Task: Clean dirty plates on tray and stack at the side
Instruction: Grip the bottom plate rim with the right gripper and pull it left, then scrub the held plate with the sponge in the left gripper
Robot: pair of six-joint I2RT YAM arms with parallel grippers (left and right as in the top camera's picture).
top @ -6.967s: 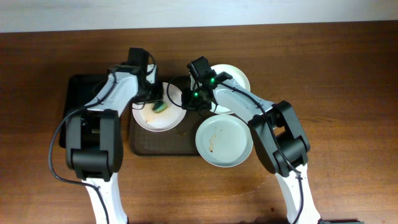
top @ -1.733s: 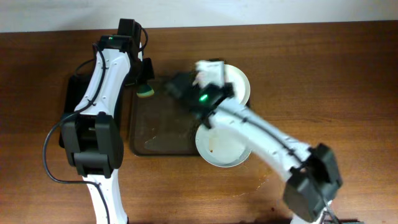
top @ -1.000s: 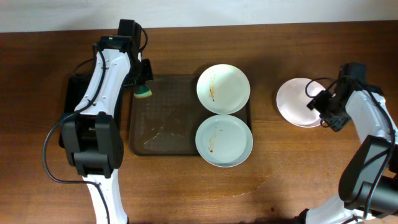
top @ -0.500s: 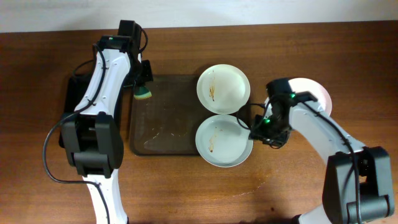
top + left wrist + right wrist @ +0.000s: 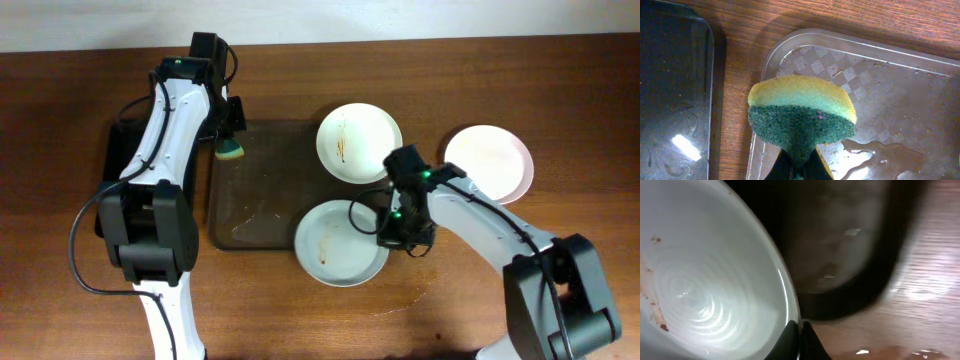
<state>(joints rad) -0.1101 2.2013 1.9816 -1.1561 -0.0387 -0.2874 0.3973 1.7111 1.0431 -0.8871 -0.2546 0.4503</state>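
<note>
The dark brown tray (image 5: pixel 255 200) lies mid-table. A smeared white plate (image 5: pixel 340 243) overhangs its front right corner; my right gripper (image 5: pixel 388 232) is shut on that plate's right rim, as the right wrist view shows (image 5: pixel 796 330) with the plate (image 5: pixel 705 285) filling the left. A second smeared plate (image 5: pixel 359 143) rests on the tray's back right corner. A third white plate (image 5: pixel 488 163) lies on the table at the right. My left gripper (image 5: pixel 230 135) is shut on a green-and-yellow sponge (image 5: pixel 801 112), held over the tray's back left corner (image 5: pixel 790 45).
A smaller black tray (image 5: pixel 118 160) lies left of the brown tray, also in the left wrist view (image 5: pixel 675 90). Liquid streaks and crumbs (image 5: pixel 262 212) lie on the brown tray's base. Bare wood lies around.
My right arm came back from the right-side plate, took hold of the front plate's rim and dragged it left and toward the front. The left arm and sponge have moved up and over to the tray's back left corner.
</note>
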